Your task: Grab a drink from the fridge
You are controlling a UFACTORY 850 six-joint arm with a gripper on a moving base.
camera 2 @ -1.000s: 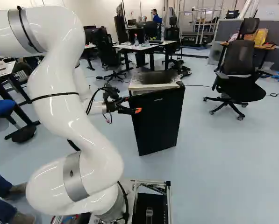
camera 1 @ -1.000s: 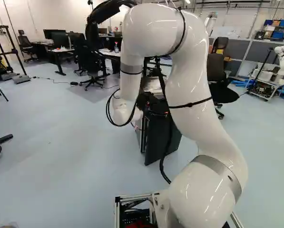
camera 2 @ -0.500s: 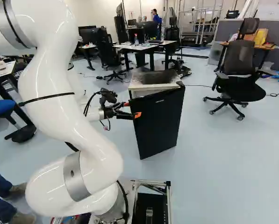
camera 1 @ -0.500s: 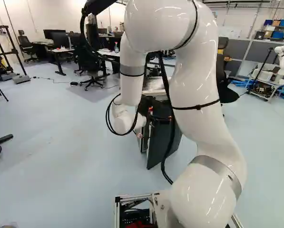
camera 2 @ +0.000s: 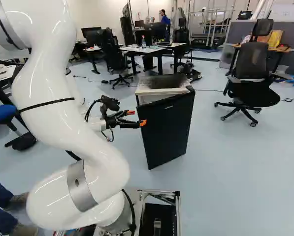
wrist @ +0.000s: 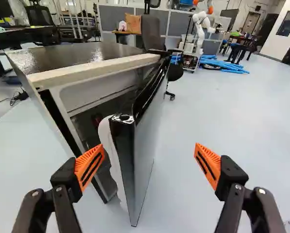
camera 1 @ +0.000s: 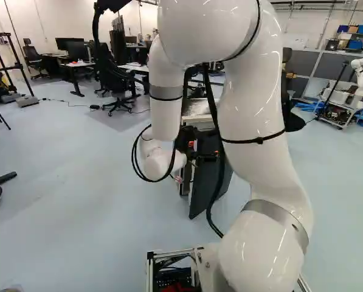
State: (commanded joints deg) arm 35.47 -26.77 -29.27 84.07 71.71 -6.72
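In the right base view my gripper (camera 2: 136, 118) is at the free side edge of the black fridge door (camera 2: 169, 128), one orange tip overlapping its front. The fridge (wrist: 98, 92) stands with this door ajar. Seen from the wrist, my gripper (wrist: 149, 165) is wide open and the door's edge (wrist: 123, 155) stands ahead between its fingers. One finger is on the inner side by the gap, the other out over the floor. Contact with the door cannot be told. Inside the dark gap is a small reddish thing (wrist: 97, 119); no drink can be made out.
An office chair (camera 2: 252, 73) stands right of the fridge in the right base view. Desks (camera 2: 154, 49) are behind it. Another robot (camera 1: 360, 79) stands at the far right. A person's legs (camera 2: 6, 206) are left of my base.
The fridge door has swung a little further open. My gripper has shifted slightly back from it, and both orange tips now show in the right base view. The base has stayed put.
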